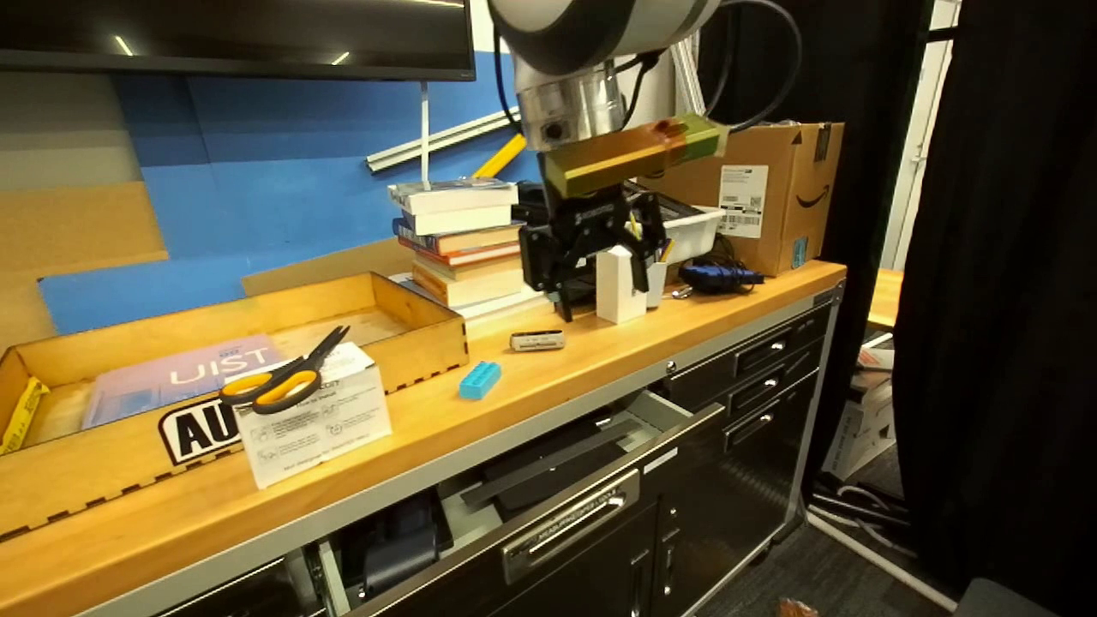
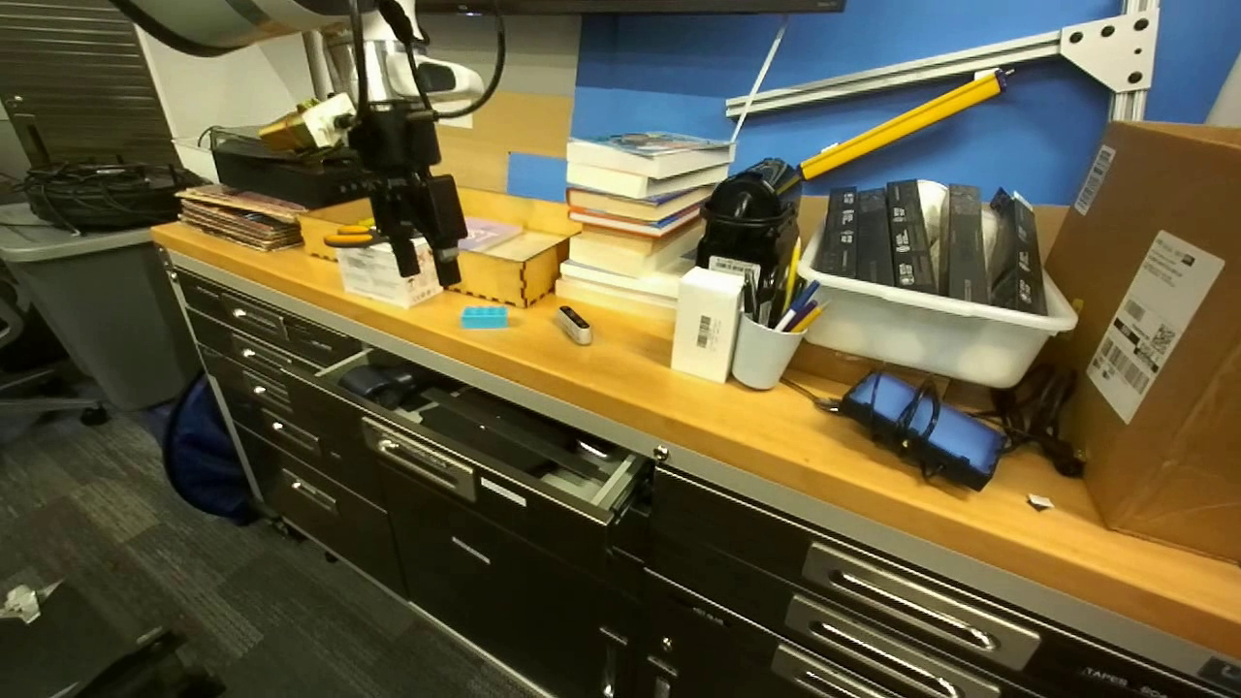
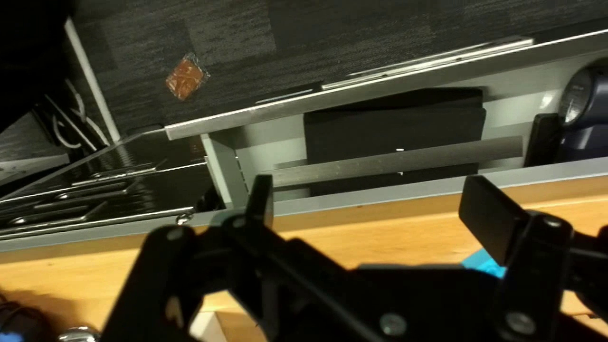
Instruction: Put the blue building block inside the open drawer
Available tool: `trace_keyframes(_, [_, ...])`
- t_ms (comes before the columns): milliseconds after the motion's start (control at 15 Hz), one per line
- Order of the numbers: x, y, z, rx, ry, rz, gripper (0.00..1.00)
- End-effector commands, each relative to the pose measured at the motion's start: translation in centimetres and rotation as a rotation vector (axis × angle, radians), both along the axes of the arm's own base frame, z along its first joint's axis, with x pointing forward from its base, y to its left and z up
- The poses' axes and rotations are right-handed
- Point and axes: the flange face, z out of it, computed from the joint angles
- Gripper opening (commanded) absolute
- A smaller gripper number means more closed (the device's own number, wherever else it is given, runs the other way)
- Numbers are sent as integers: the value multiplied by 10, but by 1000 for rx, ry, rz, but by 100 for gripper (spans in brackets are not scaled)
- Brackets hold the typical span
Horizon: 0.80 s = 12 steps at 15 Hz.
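Observation:
The small blue building block [image 1: 480, 380] lies on the wooden benchtop near its front edge; an exterior view [image 2: 484, 317] shows it too. In the wrist view the block [image 3: 484, 262] shows at lower right, partly hidden behind a finger and the gripper body. The open drawer [image 1: 572, 524] is pulled out below the benchtop; it also shows in an exterior view [image 2: 436, 465]. In the wrist view the drawer [image 3: 332, 107] holds flat black items, a grey bar and a dark torch-like object. My gripper [image 1: 602, 300] is open and empty above the bench, fingers wide apart [image 3: 368, 199], not touching the block.
A small grey device [image 1: 537, 340] lies beside the block. A white box [image 2: 706, 325] and pen cup [image 2: 766, 351] stand farther along. Scissors [image 1: 287, 381] rest on a white carton [image 1: 321, 420] by the wooden tray [image 1: 420, 351]. Books [image 2: 635, 223] are stacked behind.

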Motion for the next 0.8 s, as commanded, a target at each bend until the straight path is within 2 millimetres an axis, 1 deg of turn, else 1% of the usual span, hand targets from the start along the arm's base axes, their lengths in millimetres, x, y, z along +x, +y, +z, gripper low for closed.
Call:
trace_keyframes(0, [50,36,-21,86,-29,-88,100])
trace_keyframes(133, [68,52,-35,128,-57,-131,100])
trace_keyframes(400, [99,81,-62,178,-102,-196,100])
trace_keyframes(600, [116,91,-80,177,-157,-252,100])
trace_keyframes(733, [125,96,-90,183,-191,-282,100])
